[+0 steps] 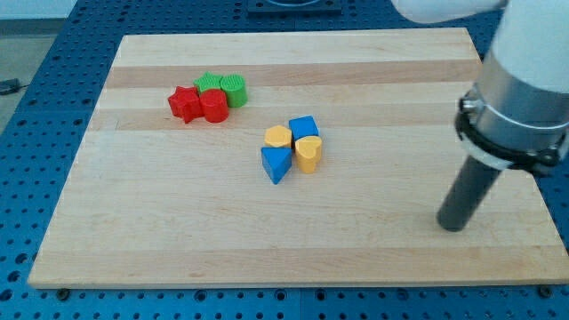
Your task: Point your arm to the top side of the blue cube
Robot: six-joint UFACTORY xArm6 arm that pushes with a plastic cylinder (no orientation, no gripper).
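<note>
My tip: the lower end of the straight dark rod [453, 226] rests on the pale wooden tabletop [178, 231] near the view's right edge, in the lower half. There is no gripper on this arm; the rod has nothing in its hold and touches no block.
Blue triangular block: a blue wedge-shaped block [276, 164] is the nearest of the central cluster, at the cluster's lower left.
Yellow rounded block: a yellow block with a rounded top [308, 154] stands just beside the wedge, on the view's right of it.
Blue cube: a solid blue cube [304, 127], top face and front face visible, sits at the upper right of the central cluster, touching or almost touching the yellow rounded block below it.
Cube relative to my tip: the cube lies well apart from my tip, to the view's left and higher up.
Yellow hexagonal block: a yellow six-sided block [278, 136] adjoins the cube on the view's left.
Far cluster: red star-shaped block [184, 103], red cylinder [213, 105], green cylinder [235, 90], and a green block [208, 83] of uncertain shape, partly hidden behind the red ones.
Cut off: the arm's grey and white housing [520, 107] runs out of frame at the top right.
</note>
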